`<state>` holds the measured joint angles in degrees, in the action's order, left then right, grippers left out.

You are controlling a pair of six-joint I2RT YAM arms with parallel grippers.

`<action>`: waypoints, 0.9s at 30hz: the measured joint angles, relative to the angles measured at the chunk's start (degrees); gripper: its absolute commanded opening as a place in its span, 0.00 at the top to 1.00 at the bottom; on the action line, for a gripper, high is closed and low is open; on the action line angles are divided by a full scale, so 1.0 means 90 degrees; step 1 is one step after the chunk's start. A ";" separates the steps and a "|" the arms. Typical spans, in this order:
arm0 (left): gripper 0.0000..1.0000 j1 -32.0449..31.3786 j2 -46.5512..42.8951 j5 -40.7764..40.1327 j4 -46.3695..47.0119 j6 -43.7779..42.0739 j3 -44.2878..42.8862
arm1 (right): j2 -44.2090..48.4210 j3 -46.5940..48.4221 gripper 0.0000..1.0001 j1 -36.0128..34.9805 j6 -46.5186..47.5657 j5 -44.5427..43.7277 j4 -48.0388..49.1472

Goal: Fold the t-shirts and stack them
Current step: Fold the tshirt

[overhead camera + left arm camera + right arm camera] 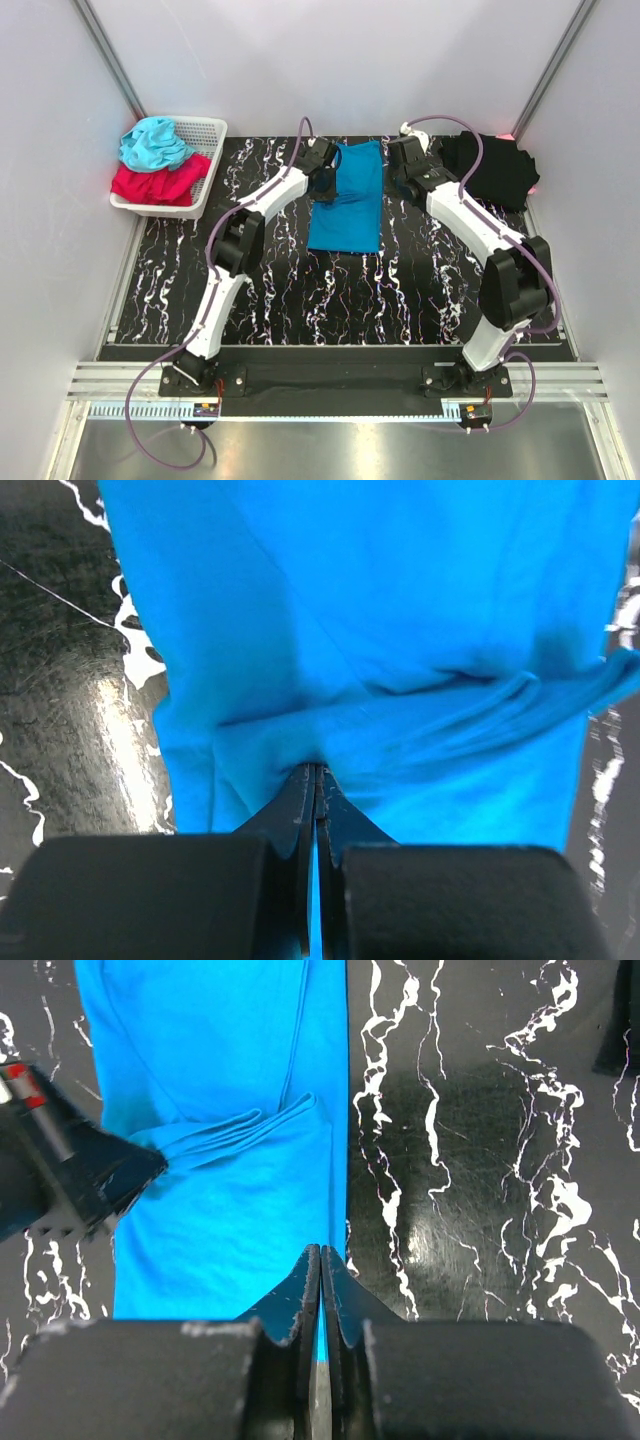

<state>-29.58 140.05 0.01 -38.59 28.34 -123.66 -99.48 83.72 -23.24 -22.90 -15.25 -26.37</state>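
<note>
The blue t-shirt [348, 205] lies folded into a long strip at the back middle of the table. It also shows in the left wrist view [400, 600] and the right wrist view [220, 1220]. My left gripper [325, 188] is shut on a bunched fold at the strip's left edge [316, 770]. A crease runs across the cloth from it. My right gripper [400, 188] is shut and hovers above the strip's right edge [320, 1252]; the cloth under it lies flat. The black t-shirt [495, 168] lies folded at the back right, its print hidden.
A white basket [205, 135] at the back left holds a cyan cloth [152, 143] and a red cloth [160, 183]. The black marbled table [300, 290] is walled by white panels on three sides. A metal rail runs along its near edge.
</note>
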 measured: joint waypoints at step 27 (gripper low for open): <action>1.00 -0.0257 -0.0129 -0.2560 0.2297 -0.0658 0.0673 | 0.1008 -0.1736 0.92 -0.0022 -0.0153 0.0826 0.0143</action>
<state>-31.90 138.89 -23.03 -17.91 22.41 -117.60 -90.41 68.10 -23.44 -24.27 -7.81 -25.08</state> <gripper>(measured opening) 0.008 0.081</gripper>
